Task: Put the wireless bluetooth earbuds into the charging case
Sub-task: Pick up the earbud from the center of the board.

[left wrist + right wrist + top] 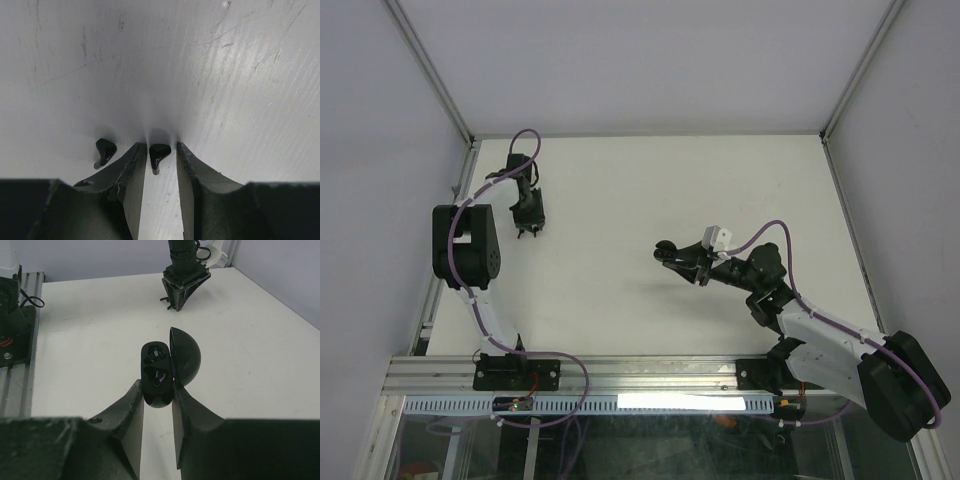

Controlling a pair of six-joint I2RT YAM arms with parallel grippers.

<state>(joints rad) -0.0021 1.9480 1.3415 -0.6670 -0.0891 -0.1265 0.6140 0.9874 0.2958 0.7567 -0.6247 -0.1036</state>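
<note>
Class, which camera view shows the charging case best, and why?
The right wrist view: the charging case fills the centre, lid open, wells visible. The top external view shows it only as a small dark shape. The left wrist view misses it.

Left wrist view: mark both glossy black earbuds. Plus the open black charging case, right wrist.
centre glossy black earbud [160, 151]: left wrist view, on its rounded body.
second glossy black earbud, image-left [106, 148]: left wrist view, on its rounded body.
open black charging case [156, 372]: right wrist view, on its recessed inner face.
</note>
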